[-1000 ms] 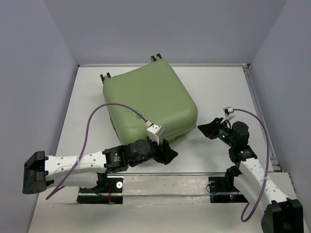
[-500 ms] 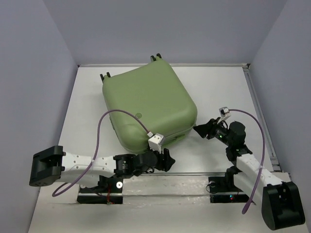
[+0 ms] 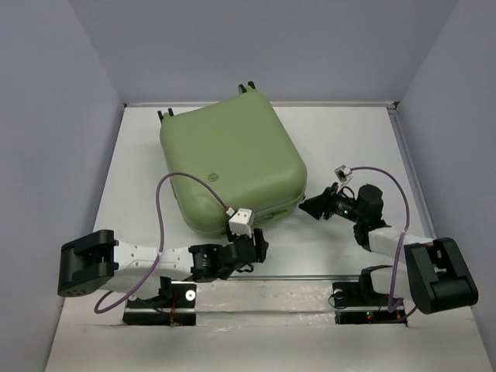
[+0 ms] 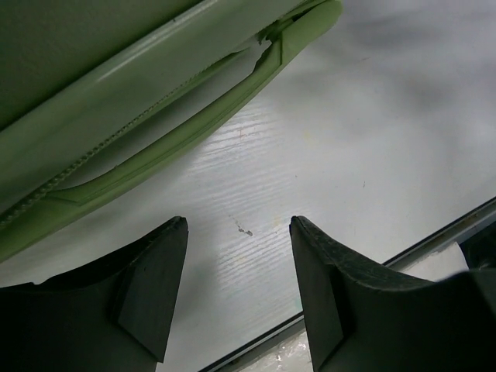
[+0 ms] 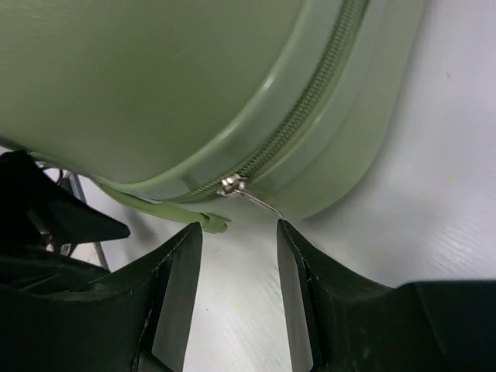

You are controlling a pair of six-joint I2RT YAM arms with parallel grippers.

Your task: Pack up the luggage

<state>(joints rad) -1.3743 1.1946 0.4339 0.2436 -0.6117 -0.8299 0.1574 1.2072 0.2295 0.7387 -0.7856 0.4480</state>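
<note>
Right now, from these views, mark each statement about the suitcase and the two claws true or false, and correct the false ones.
1. The suitcase lies closed on the table. True.
2. The left claw is clamped on the suitcase. False: it is open and holds nothing, just short of the suitcase's near edge.
3. A metal zipper pull sits just ahead of the open right claw. True.
4. The suitcase's wheels point toward the arms' bases. False: they are on its far side, away from the arms.
</note>
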